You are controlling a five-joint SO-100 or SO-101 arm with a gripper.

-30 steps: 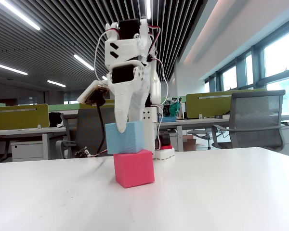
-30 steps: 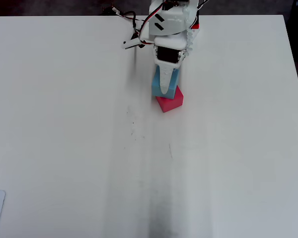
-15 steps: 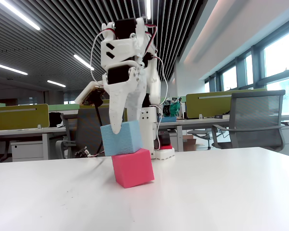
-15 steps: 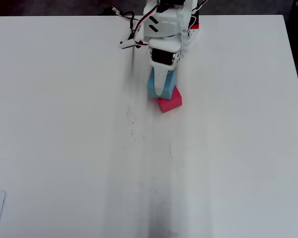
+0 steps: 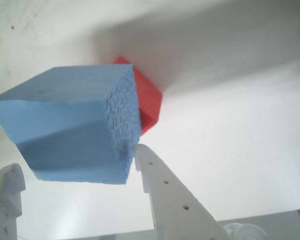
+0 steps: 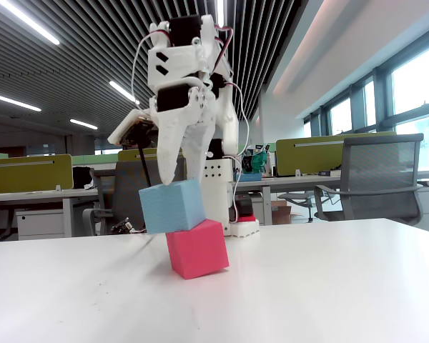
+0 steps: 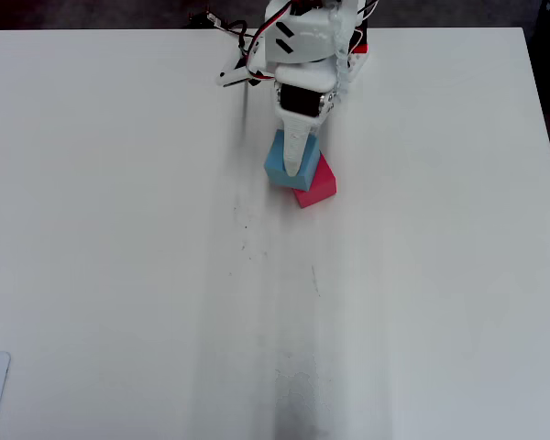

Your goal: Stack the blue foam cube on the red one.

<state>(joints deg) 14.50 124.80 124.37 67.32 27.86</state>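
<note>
We see the blue foam cube (image 6: 171, 207) resting tilted on the red one (image 6: 197, 249), overhanging toward the left of the fixed view rather than sitting square. Our gripper (image 6: 176, 174) stands just above it with its 2 fingers spread; in the wrist view they flank the blue foam cube without pinching it. In our judgement, the blue foam cube must shift right to centre on the red one, or it may topple.

In the wrist view the blue cube (image 5: 70, 125) hides most of the red cube (image 5: 147, 102), and the bottom edge cuts off the hand (image 5: 77, 175). In the overhead view the hand (image 7: 296, 165) covers part of the blue cube (image 7: 277, 163), which overlaps the red cube (image 7: 319, 183); whether it grips cannot be told.
</note>
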